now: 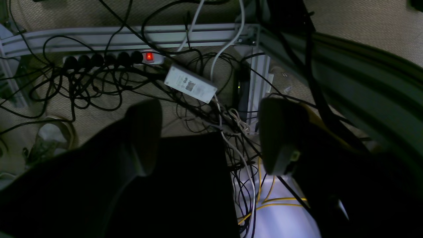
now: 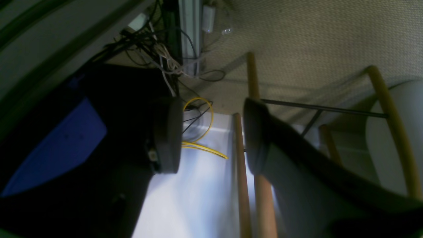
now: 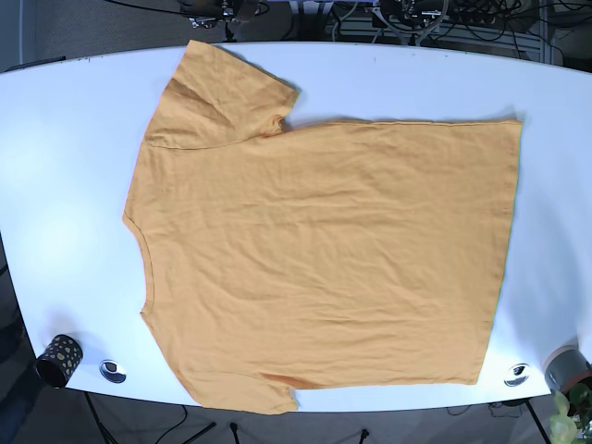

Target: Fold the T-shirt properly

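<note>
A: Table (image 3: 55, 139), white, filling most of the base view, curved along the far edge.

B: Noted. T-shirt (image 3: 314, 268)?

A: Orange, spread flat and unfolded across the middle of the table. Collar toward the left, hem toward the right, one sleeve reaching the far edge, the other at the near edge. Light wrinkles across the body. No arm over the table in that view.

B: Left gripper (image 1: 211, 135)?

A: Seen only from its wrist camera, hanging off the table over carpeted floor (image 1: 363, 26). Fingers part open, nothing between them. Below: an aluminium frame rail (image 1: 99, 34), a power strip (image 1: 109, 59) with a red switch lit at its right end, a white adapter brick (image 1: 190, 83) just right of the strip, and a tangle of black, white and yellow cables.

B: Right gripper (image 2: 213, 135)?

A: Same story: off the table, pads apart, holding nothing. Wooden chair legs (image 2: 240, 178) and a yellow cable loop (image 2: 201, 132) visible through the gap.

B: Small items on the table?

A: Dark spotted cup (image 3: 58, 359) at the near left corner, a small round metal piece (image 3: 113, 371) just right of it. Another round metal piece (image 3: 516, 375) near the right corner, a grey pot (image 3: 564, 368) beside it at the table's rim. All clear of the shirt.
</note>
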